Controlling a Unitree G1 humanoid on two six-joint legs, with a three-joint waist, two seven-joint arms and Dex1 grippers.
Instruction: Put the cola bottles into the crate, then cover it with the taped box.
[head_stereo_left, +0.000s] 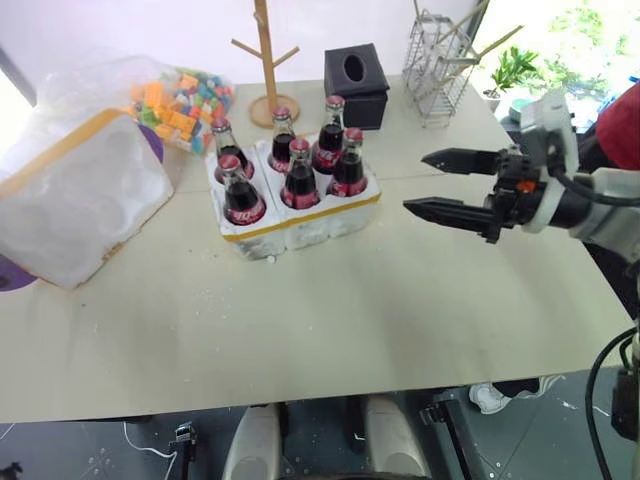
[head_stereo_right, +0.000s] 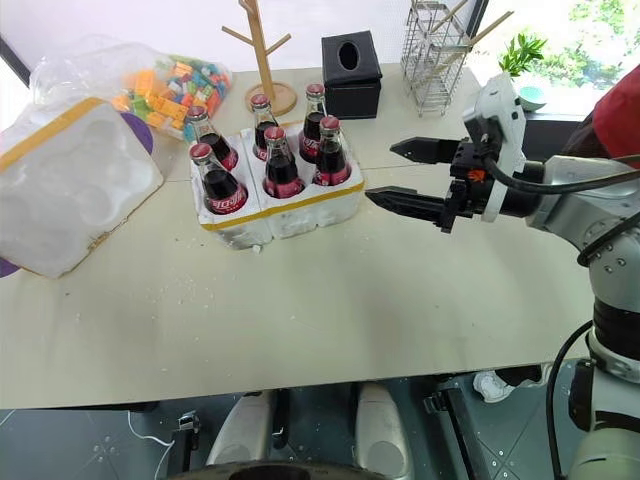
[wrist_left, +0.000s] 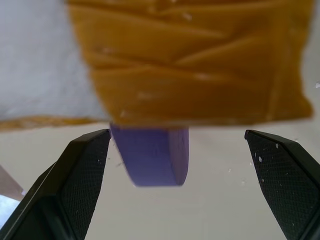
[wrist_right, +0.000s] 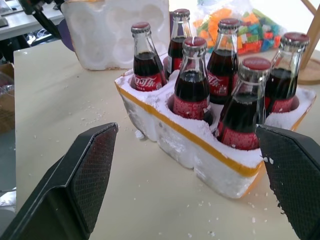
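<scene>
Styrofoam crate (head_stereo_left: 298, 216) stood mid-table (head_stereo_left: 380, 310), all six bottles (head_stereo_left: 300, 176) seated upright in wells, so loading judged complete. Taped box (head_stereo_left: 75, 195) lay tilted at far left, hollow side showing, resting on purple object (wrist_left: 152, 155). Left tool (wrist_left: 175, 185) spread wide, empty, close against box tape for pickup. Right tool (head_stereo_right: 412, 175) spread wide, empty, level beside crate.

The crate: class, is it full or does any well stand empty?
Full: the crate holds six upright bottles, one per well.
</scene>
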